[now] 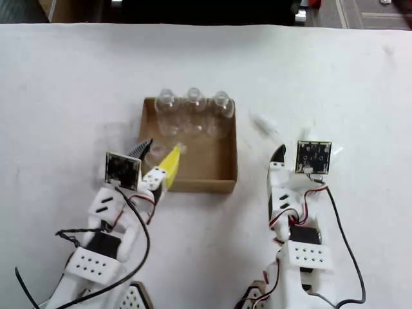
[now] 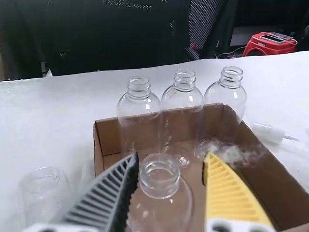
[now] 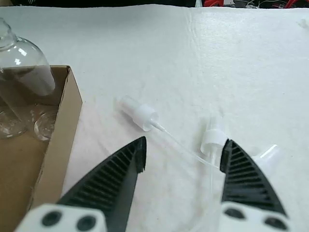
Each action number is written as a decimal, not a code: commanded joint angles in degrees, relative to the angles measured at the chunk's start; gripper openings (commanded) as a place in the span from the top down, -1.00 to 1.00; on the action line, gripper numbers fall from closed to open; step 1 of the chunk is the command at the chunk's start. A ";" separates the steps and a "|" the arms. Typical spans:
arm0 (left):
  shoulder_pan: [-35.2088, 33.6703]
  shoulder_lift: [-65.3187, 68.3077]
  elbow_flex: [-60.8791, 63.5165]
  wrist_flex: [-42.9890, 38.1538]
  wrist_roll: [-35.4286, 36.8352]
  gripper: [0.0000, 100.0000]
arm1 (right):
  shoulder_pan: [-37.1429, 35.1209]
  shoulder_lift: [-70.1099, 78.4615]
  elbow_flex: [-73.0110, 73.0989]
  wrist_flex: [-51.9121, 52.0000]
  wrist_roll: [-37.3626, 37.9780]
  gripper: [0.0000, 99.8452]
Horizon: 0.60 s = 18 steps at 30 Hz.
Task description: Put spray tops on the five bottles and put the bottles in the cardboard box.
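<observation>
Table (image 1: 64, 77): the cardboard box (image 1: 226, 175) stands mid-table, well apart from every edge. Left gripper (image 1: 161, 147) leans over the box's near-left corner, jaws apart astride an open-necked bottle (image 2: 159, 179). Right gripper (image 3: 184, 141), jaws apart, hovers right of the box over loose spray tops (image 3: 140, 113). Three bottles (image 2: 184, 101) line the box's far wall.
</observation>
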 commanded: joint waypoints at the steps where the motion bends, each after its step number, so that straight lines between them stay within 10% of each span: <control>1: -0.48 -1.10 -2.99 5.36 -0.18 0.59 | -0.13 -0.40 -0.26 -1.27 0.88 0.55; 18: -2.33 -0.92 -51.78 57.49 3.52 0.58 | -0.13 -0.66 -0.35 -1.27 0.88 0.55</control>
